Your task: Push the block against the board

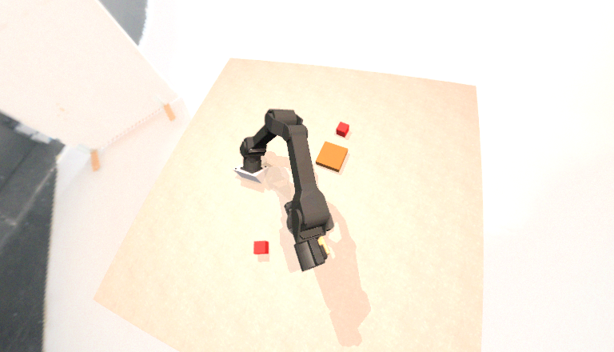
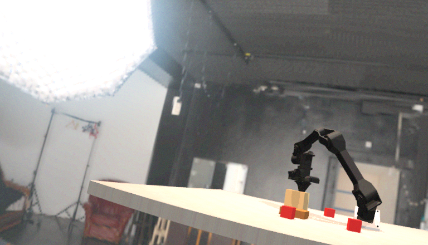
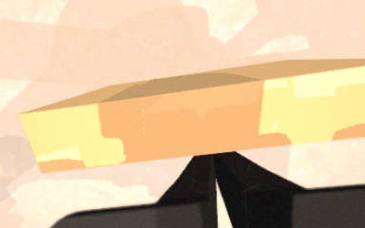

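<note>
The orange square block [image 1: 332, 156] [image 2: 302, 214] lies flat. The tan board [image 1: 324, 245] [image 2: 291, 198] [image 3: 190, 109] stands on a long edge, apart from the block. In the top view most of it is hidden under my arm. My gripper [image 2: 302, 190] [image 3: 210, 148] is shut and empty, pointing down. Its fingertips are at one long side of the board, near the upper edge; whether they touch it I cannot tell. In the top view the fingertips are hidden under the hand. The block is not in the wrist view.
One red cube [image 1: 342, 130] sits close to the block, on the side away from the board. Another red cube [image 1: 261, 247] sits left of the hand in the top view. The exterior view shows three red cubes [image 2: 287, 212] [image 2: 329, 212] [image 2: 354, 225].
</note>
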`<state>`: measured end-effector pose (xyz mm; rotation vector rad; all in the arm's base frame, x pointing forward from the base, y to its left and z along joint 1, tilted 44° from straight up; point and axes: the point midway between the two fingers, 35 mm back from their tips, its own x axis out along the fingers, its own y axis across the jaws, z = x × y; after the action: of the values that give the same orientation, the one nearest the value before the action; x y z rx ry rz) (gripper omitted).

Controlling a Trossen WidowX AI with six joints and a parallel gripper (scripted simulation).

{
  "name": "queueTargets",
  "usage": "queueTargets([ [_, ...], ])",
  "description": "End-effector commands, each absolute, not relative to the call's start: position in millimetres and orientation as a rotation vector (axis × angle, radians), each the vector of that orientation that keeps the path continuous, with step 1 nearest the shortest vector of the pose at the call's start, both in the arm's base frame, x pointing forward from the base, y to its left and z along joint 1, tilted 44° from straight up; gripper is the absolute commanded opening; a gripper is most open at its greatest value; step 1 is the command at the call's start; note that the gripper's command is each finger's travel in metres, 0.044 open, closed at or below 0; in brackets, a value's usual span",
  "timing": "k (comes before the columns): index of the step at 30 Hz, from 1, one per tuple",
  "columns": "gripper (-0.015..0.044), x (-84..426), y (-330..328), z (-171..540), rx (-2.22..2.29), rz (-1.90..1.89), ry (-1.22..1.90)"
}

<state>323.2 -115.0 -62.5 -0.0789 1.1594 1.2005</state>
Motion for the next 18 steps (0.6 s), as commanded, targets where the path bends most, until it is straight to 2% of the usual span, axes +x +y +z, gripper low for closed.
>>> queueTargets([
  [1, 0.0, 328.6, -111.6, -58.0, -0.08, 1.196, 1.154],
  [18, 0.0, 343.5, -97.1, -46.7, -0.079, 1.198, 1.152],
])
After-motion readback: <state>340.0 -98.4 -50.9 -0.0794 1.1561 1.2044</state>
